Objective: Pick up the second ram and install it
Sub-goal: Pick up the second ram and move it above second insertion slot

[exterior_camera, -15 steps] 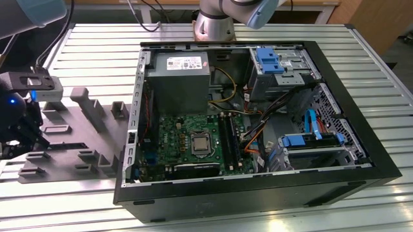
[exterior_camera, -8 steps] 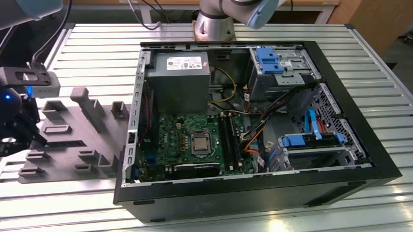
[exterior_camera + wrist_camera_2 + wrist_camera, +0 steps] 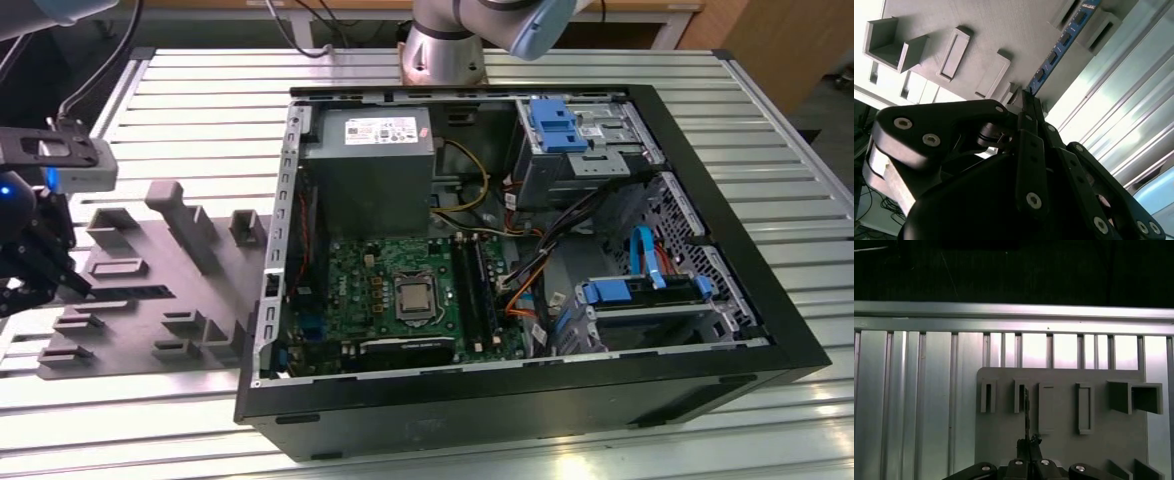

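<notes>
The gripper [image 3: 1024,97] is clamped on one end of the ram [image 3: 1060,50], which is held above the grey tray [image 3: 134,300] at the exterior view's 9 o'clock. Recommended: carry it to the case's ram slot, without twisting the stick.

One open computer case [image 3: 534,405] stood on one slatted tabletop [image 3: 200,80], and it held one green motherboard [image 3: 360,290], one grey power supply [image 3: 367,165] and two blue drive brackets [image 3: 558,122] [image 3: 627,292]. Beside the case lay one grey holder plate [image 3: 134,300]. There was one robot arm [image 3: 461,40] with one end effector [image 3: 1026,97], and one ram [image 3: 1056,52] was seen in the second wrist view.
</notes>
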Robot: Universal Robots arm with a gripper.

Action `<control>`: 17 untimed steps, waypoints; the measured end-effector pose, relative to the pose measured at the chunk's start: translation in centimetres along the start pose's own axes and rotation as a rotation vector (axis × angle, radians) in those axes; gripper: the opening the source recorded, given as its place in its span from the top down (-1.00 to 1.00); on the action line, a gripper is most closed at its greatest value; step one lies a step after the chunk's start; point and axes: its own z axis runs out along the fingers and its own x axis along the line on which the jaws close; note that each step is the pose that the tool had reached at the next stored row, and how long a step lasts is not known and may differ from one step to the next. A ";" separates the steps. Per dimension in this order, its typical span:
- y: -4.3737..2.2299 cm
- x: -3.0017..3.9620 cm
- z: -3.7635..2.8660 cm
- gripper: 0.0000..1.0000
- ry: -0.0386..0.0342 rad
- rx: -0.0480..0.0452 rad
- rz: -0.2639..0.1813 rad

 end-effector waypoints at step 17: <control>0.05 -0.05 -1.02 0.77 0.0001 -0.0001 0.000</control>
